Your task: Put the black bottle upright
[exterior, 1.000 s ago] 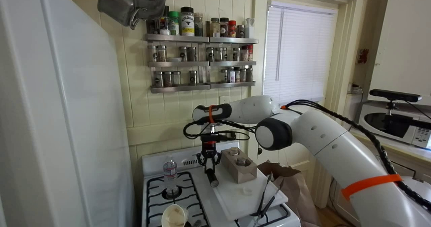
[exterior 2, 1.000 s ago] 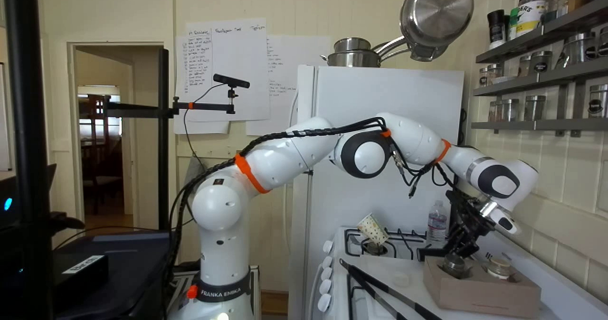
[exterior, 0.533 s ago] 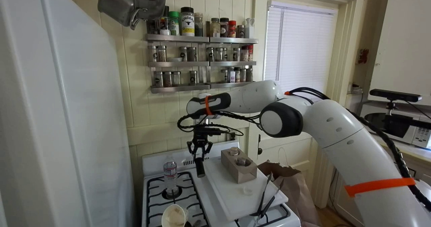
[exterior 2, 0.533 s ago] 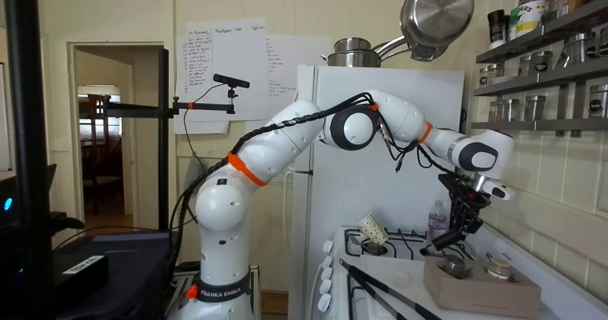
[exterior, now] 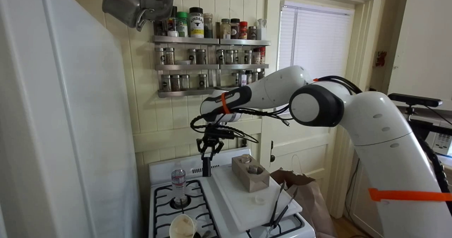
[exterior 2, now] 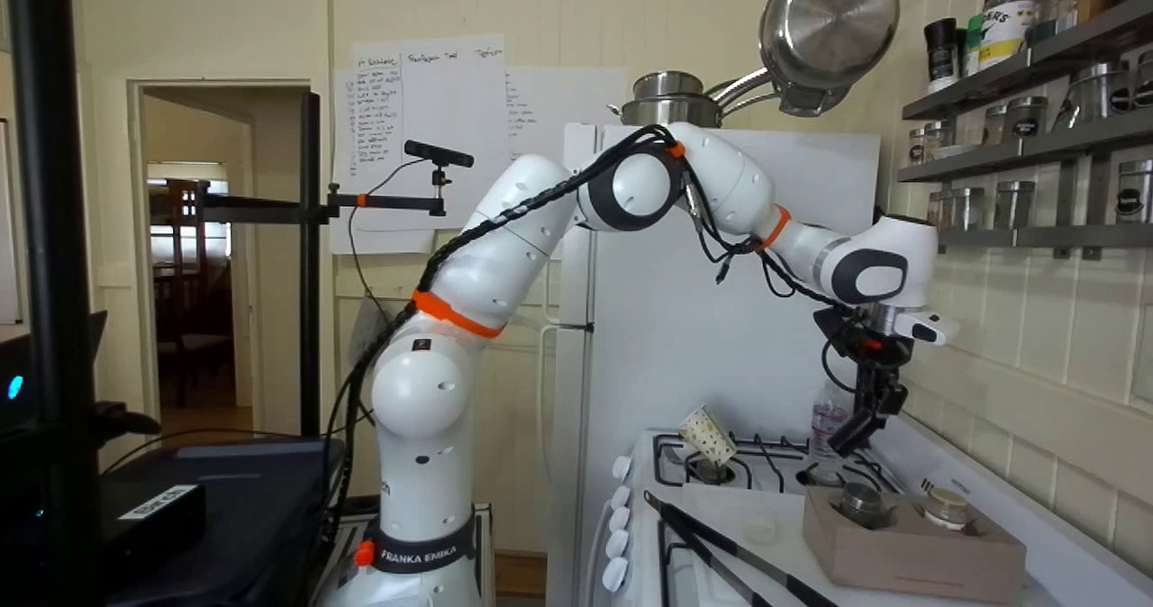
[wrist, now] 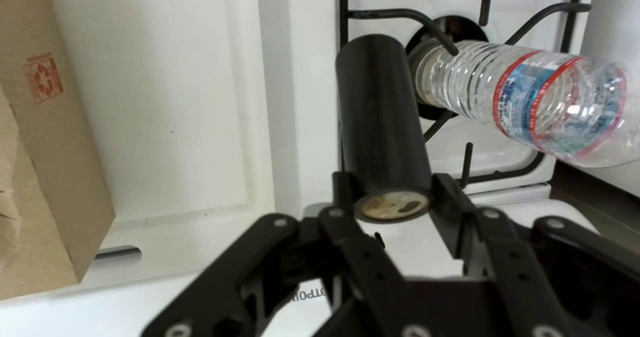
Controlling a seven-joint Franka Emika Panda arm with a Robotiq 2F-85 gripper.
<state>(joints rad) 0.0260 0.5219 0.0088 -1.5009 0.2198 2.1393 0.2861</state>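
Wrist view: gripper (wrist: 392, 194) clamped on one end of black bottle (wrist: 381, 112), mid-frame, bottle tilted; water bottle (wrist: 520, 94) at upper right.

My pincer (wrist: 391, 187) has the black bottle (wrist: 382, 117) by one end, clamped from both sides
That end's stained round face is turned to me, the body slanting away up my wrist view; right of it a clear bottle (wrist: 530, 97), banded in red and blue, has one end at a black grate (wrist: 385, 13); on the left are a white board (wrist: 165, 102) and a brown box (wrist: 60, 142)
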